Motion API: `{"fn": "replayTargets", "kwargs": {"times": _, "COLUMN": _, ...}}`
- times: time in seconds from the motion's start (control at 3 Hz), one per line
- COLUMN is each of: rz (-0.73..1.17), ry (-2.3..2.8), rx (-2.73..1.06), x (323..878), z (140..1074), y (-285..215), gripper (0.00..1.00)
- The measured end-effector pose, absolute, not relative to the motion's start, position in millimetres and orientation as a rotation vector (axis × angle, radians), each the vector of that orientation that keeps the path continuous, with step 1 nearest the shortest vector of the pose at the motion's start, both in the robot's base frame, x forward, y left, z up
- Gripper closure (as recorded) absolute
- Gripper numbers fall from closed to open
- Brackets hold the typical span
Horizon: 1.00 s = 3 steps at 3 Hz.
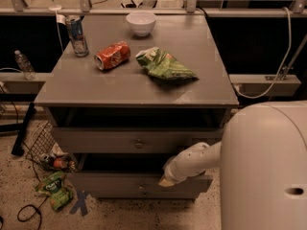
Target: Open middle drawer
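The grey cabinet [134,87] has three drawer fronts. The middle drawer [110,182] stands pulled out toward me, with its dark interior [120,163] showing above its flat front and its small knob [141,187] at the centre. My gripper [167,179] sits at the end of the white arm [194,161], at the top edge of that drawer front, right of the knob. The top drawer front [96,141] with its knob [138,143] is above. The lowest front [120,194] is mostly hidden under the middle one.
On the cabinet top lie a red can [112,55], an upright blue can [76,35], a white bowl [141,22] and a green chip bag [165,65]. A wire basket [41,143], a green bag [53,189] and cables lie on the floor at left. My white body [268,166] fills the right.
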State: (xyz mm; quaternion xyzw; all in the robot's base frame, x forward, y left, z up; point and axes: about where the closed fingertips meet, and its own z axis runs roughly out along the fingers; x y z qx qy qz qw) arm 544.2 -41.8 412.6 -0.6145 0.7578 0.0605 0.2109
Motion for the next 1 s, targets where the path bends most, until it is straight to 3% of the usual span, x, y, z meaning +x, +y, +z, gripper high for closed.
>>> {"fn": "replayTargets", "kwargs": {"times": 1.0, "rz": 0.225, "ry": 2.1, "rx": -1.692, "x": 519.7, "z": 419.5, "y": -41.3, "gripper": 1.0}}
